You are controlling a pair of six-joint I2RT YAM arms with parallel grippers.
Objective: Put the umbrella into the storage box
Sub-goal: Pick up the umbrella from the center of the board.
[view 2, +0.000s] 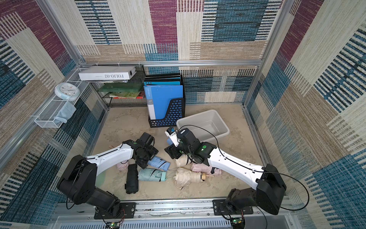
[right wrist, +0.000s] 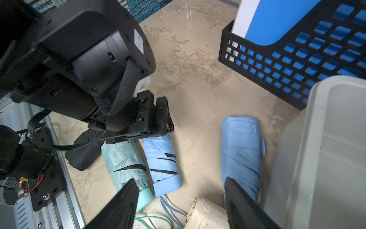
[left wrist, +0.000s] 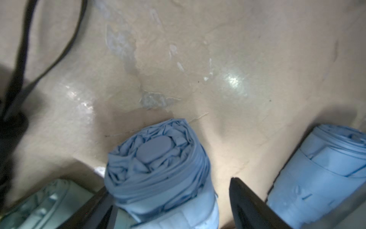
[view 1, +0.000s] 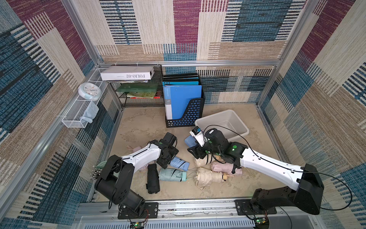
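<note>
Several folded umbrellas lie on the beige floor. My left gripper [view 1: 166, 161] [left wrist: 170, 190] straddles the end of a light blue umbrella [view 1: 181, 164] [left wrist: 158, 158] [right wrist: 160, 158]; its jaws stand open, with a gap showing beside one finger [left wrist: 249, 206]. A second blue umbrella [view 1: 189, 141] [right wrist: 240, 146] lies against the light grey storage box [view 1: 233, 119] [view 2: 208, 123] [right wrist: 326, 138], which holds no umbrella. My right gripper [view 1: 195, 151] [right wrist: 181, 179] hangs open and holds nothing, above the floor between that umbrella and the left arm.
Mint [view 1: 172, 174], black [view 1: 153, 181], cream [view 1: 206, 177] and pink [view 1: 221, 167] umbrellas lie near the front. A black perforated file holder [view 1: 188, 115] with blue folders stands just to the left of the box. A mesh shelf with books [view 1: 138, 93] and a white wire basket [view 1: 79, 115] line the back left.
</note>
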